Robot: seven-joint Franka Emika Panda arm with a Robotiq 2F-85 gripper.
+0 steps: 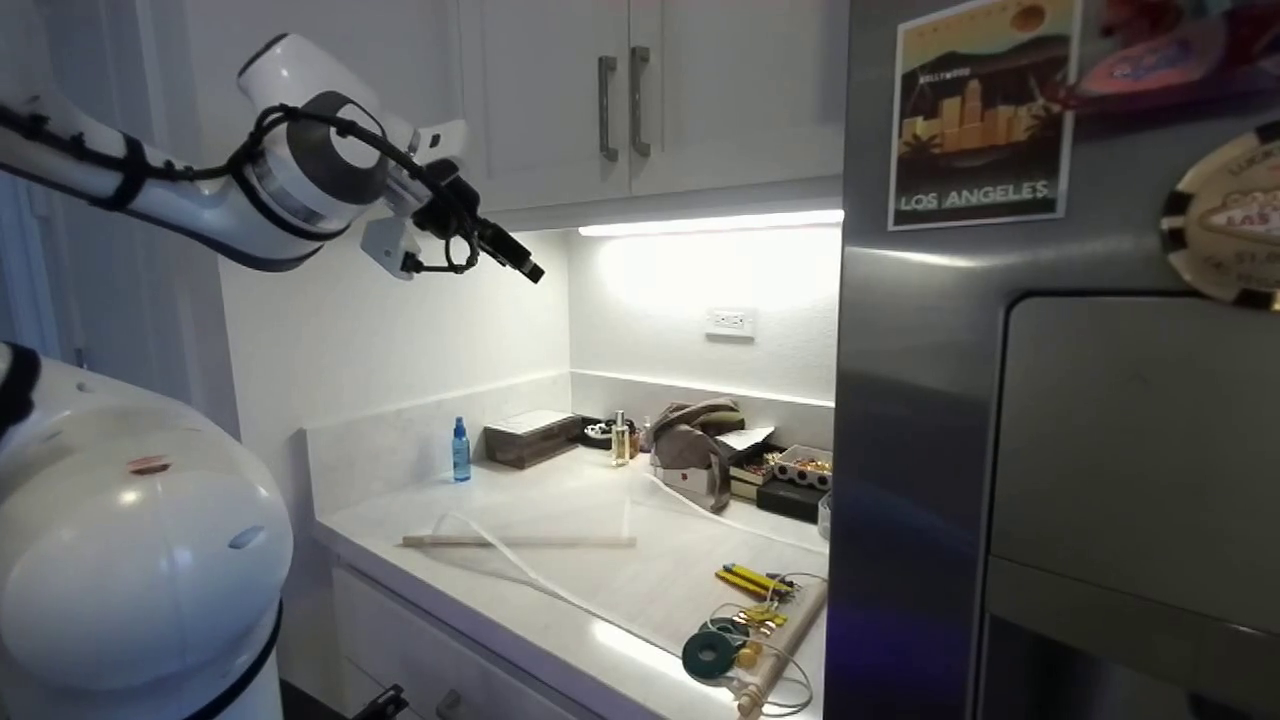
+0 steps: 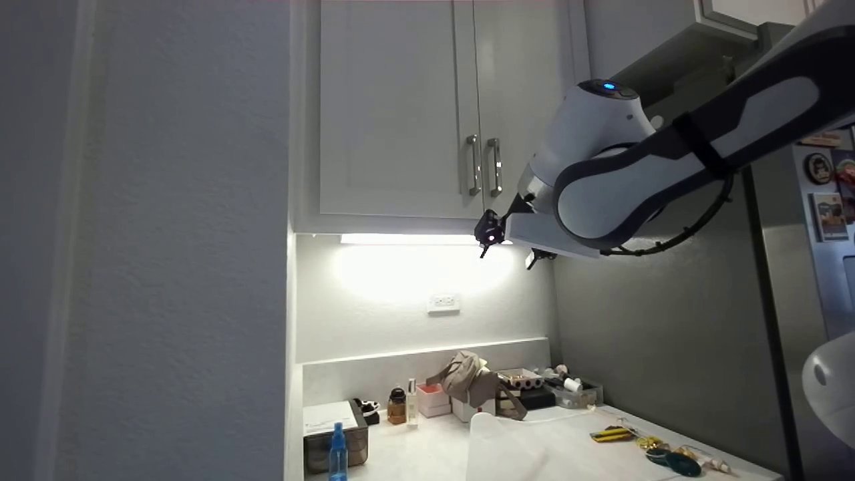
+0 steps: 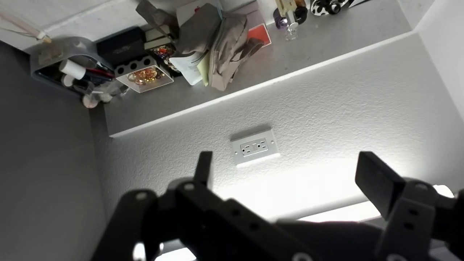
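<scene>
In an exterior view, the arm (image 1: pixel 200 215) extends from the left edge, bent so that the fingers (image 3: pixel 378 179) hang above the worktop (image 1: pixel 570 487), a pose that keeps them higher than the things there. The wrist view shows them spread wide with nothing gripped; the outlet (image 3: pixel 255 146) lies well beyond them on the wall (image 3: pixel 308 108). Left of centre, the bottle (image 1: pixel 461 455) stands upright on its base, and the dark box (image 1: pixel 532 438) beside it sits near the corner, probably to be out of the way. Nearest the fingers seems the cupboard (image 1: pixel 740 100), at the upper middle of the frame, though depth is hard to judge; the light (image 1: pixel 711 224) beneath it presumably serves the worktop. Right of centre, the bag (image 1: pixel 688 447) slumps over the white box (image 1: pixel 683 480), which seems to prop it up. At the lower right, the discs (image 1: pixel 695 660), yellow tools (image 1: pixel 742 583) and rod (image 1: pixel 787 645) lie close together, perhaps kept as a set.
</scene>
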